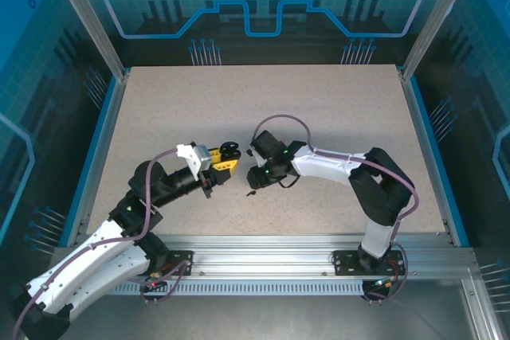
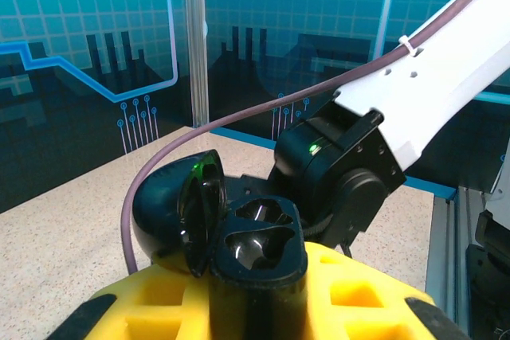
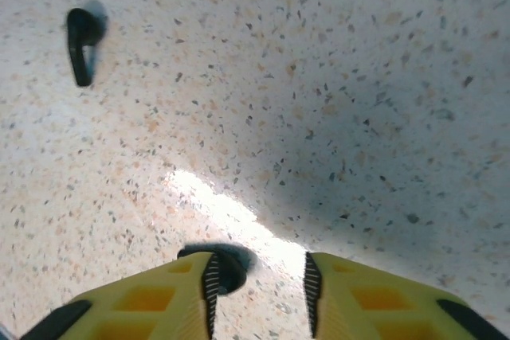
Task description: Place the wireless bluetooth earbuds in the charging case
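Tabletop (image 1: 319, 109) is pale beige, matte and flecked with dark and tan specks. It has a blue border and an aluminium rail (image 1: 271, 248) along the near edge. Around it stand blue translucent walls (image 1: 48, 53) printed with circuit-style lines, a grid and part of a gear outline at the top.

The left gripper (image 1: 221, 162) has blocky yellow fingers with cut-out pockets, closed tight on the case (image 2: 259, 248). The case is glossy black and rounded, held above the table with its lid hinged open to one side. Its two moulded wells are bare.

The right gripper (image 3: 259, 276) points down at the table with its ribbed yellow jaws apart and nothing clamped between them. A rounded dark piece (image 3: 227, 264) lies on the surface at the tip of one finger, partly hidden, so I cannot tell what it is. One black earbud (image 3: 80, 45), smooth with a short stem, lies on the table well apart from those fingers.
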`<state>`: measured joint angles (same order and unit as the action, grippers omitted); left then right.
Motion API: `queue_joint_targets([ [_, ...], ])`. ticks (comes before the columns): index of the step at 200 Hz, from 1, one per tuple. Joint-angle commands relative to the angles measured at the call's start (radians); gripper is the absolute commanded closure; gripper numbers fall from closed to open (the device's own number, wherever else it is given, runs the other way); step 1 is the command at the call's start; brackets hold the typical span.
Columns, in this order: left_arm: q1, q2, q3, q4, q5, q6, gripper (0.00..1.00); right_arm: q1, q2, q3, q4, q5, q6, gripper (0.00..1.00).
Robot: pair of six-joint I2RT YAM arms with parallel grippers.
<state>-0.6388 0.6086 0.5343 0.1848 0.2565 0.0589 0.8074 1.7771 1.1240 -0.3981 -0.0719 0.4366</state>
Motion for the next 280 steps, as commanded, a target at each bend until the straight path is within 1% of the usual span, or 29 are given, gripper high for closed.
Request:
queue_joint_targets([
  [1, -0.005, -0.006, 0.021, 0.024, -0.009, 0.003, 0.98, -0.017, -0.031, -0.034, 0.059, -0.076, -0.138, 0.59],
  [23, -0.005, -0.007, 0.019, 0.028, -0.007, 0.001, 0.98, -0.018, -0.009, -0.05, 0.072, -0.105, -0.218, 0.54],
  [40, -0.005, -0.007, 0.018, 0.026, -0.008, 0.001, 0.98, -0.015, 0.004, -0.06, 0.103, -0.138, -0.237, 0.51],
  [60, -0.005, -0.007, 0.018, 0.024, -0.01, -0.001, 0.98, -0.009, 0.021, -0.063, 0.135, -0.158, -0.24, 0.5],
  [106, -0.005, -0.007, 0.018, 0.022, -0.01, -0.002, 0.98, 0.036, 0.09, -0.018, 0.075, -0.062, -0.247, 0.5],
  [118, -0.005, -0.006, 0.018, 0.022, -0.01, -0.002, 0.98, 0.041, 0.096, -0.016, 0.076, -0.054, -0.246, 0.5],
  [179, -0.005, -0.006, 0.019, 0.018, -0.013, -0.004, 0.98, 0.065, 0.112, 0.002, 0.038, -0.014, -0.276, 0.55],
  [228, -0.005, -0.006, 0.017, 0.022, -0.012, -0.004, 0.98, 0.096, 0.111, -0.01, 0.006, 0.058, -0.311, 0.59],
  [280, -0.005, -0.007, 0.016, 0.022, -0.014, -0.005, 0.98, 0.138, 0.156, 0.03, -0.044, 0.113, -0.343, 0.62],
])
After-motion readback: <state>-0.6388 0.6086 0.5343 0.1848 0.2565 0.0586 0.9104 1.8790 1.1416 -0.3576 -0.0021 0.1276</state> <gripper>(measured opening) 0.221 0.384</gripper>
